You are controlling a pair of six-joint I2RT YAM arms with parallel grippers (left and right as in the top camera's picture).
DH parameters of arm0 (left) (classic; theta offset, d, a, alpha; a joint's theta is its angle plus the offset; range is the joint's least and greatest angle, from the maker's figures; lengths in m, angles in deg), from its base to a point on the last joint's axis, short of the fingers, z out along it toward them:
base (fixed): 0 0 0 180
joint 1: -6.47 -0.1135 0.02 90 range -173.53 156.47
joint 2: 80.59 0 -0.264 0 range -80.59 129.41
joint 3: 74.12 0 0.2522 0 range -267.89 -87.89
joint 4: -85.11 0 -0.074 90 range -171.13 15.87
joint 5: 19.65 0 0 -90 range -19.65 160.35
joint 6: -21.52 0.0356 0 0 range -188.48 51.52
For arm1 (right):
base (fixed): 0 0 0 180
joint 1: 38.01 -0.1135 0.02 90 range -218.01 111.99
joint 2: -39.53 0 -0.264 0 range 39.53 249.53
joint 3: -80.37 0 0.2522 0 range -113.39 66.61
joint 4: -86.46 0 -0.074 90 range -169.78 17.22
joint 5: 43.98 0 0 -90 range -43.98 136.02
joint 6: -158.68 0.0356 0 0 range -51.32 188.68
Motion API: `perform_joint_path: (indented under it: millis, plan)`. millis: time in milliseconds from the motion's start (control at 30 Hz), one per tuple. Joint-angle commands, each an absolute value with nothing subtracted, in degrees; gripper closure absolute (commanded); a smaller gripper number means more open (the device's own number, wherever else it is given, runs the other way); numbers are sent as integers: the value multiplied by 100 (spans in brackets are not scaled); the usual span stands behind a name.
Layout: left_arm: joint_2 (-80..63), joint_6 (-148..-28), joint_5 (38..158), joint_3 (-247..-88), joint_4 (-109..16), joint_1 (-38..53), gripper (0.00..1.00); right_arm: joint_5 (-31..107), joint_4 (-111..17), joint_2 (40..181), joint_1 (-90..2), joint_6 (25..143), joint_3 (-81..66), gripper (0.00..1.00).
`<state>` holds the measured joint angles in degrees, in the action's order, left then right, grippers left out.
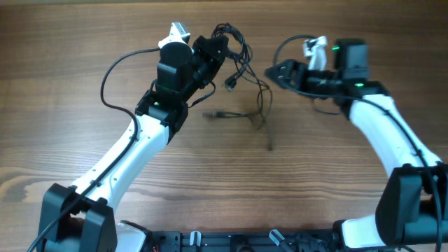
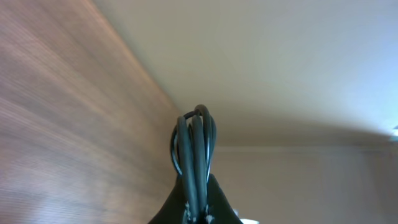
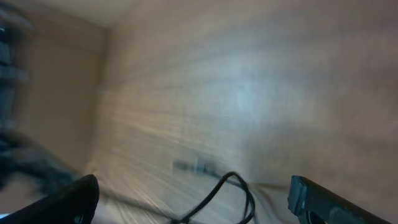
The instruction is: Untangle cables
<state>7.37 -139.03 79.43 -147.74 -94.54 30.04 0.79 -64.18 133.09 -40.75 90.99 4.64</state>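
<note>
The left gripper (image 1: pixel 214 47) pinches the light, limp cables (image 2: pixel 196 155) above the table's (image 1: pixel 63 42) far edge, while the right gripper (image 1: pixel 274 72) gapes empty, probably best taking a dangling strand.

**Left gripper (image 1: pixel 217 49) grips the cables (image 1: pixel 243 56), right gripper (image 1: pixel 274 72) close by**

The left gripper is clamped on the cables, whose loops bunch around its fingertips. Loose strands trail from its tip towards the right gripper, which sits just beside them. Below both grippers, a plug end (image 1: pixel 212 113) dangles above the wooden table (image 1: pixel 84 42), nearer the left gripper than the right.
</note>
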Motion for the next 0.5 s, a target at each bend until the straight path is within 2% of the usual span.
perform_joint_path:
  millis: [0,100,167,233,300,333,400,467]
  plan:
    - [674,-13636,7772,-14831,-9303,2982,96,-1468,-6630,13302,-3697,8023,484,0]
    - [674,-13704,7744,-14831,-9338,3000,96,-1718,-6619,13302,-3822,7809,486,0]
    - [674,-14119,7645,-14831,-9330,3045,96,-852,-6615,13302,-4038,7947,486,1]
    - [674,-14442,7645,-14831,-9332,3065,96,586,-6540,13302,-4182,8701,486,0]
    - [674,-14386,7661,-14831,-9321,3063,96,-24,-6674,13302,-4193,8052,486,0]
    - [674,-14032,7844,-14831,-9330,3061,96,-253,-6825,13302,-4174,7956,484,0]
    - [674,-12672,8474,-14831,-9327,3056,96,-476,-7122,13302,-3957,8839,484,0]
    - [674,-11824,9219,-14831,-9334,3056,96,-1344,-7358,13302,-3815,8972,484,0]
